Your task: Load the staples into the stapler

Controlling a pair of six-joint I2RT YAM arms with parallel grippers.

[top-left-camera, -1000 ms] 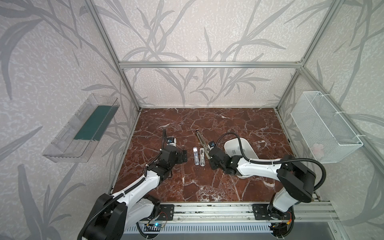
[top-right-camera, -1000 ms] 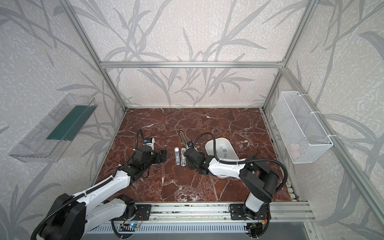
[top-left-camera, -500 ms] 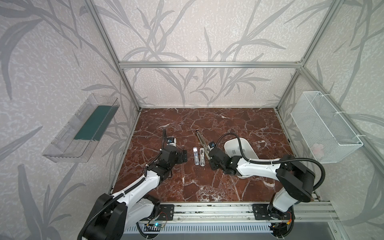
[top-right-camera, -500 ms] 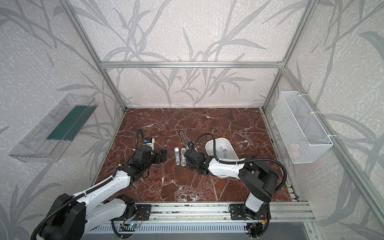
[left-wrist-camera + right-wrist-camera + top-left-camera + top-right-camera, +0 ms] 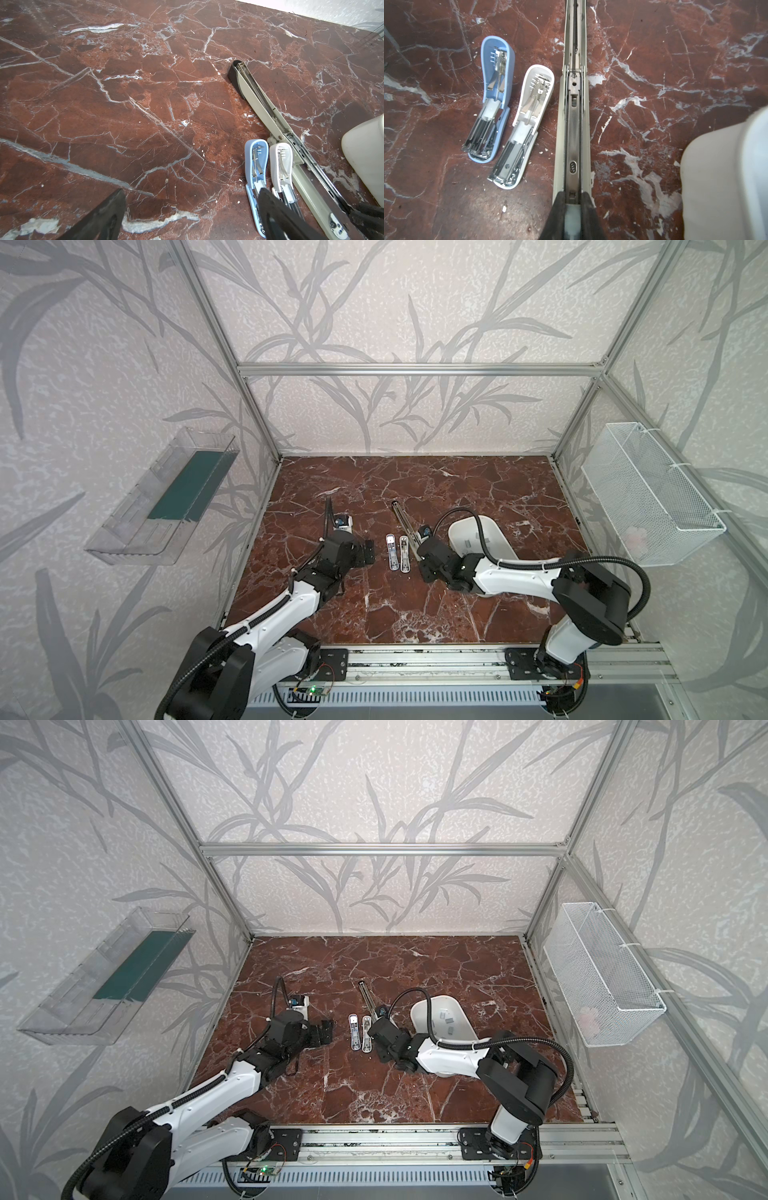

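Right wrist view: our right hand (image 5: 572, 196), barely moved, has eased slightly yet still pinches grey staples (image 5: 572, 217), we judge, at the near end of the stapler (image 5: 574, 128); release seems to be beginning. Left hand (image 5: 368, 558) gapes empty, left of the stapler.

Glossy red-brown marble tabletop (image 5: 654, 41). Blue stapler (image 5: 490, 104) and white stapler (image 5: 520, 128): smooth plastic shells, shiny metal insides. Long stapler (image 5: 573, 124): dull metal channel.

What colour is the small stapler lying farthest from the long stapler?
Light blue; the small stapler shows best in the right wrist view.
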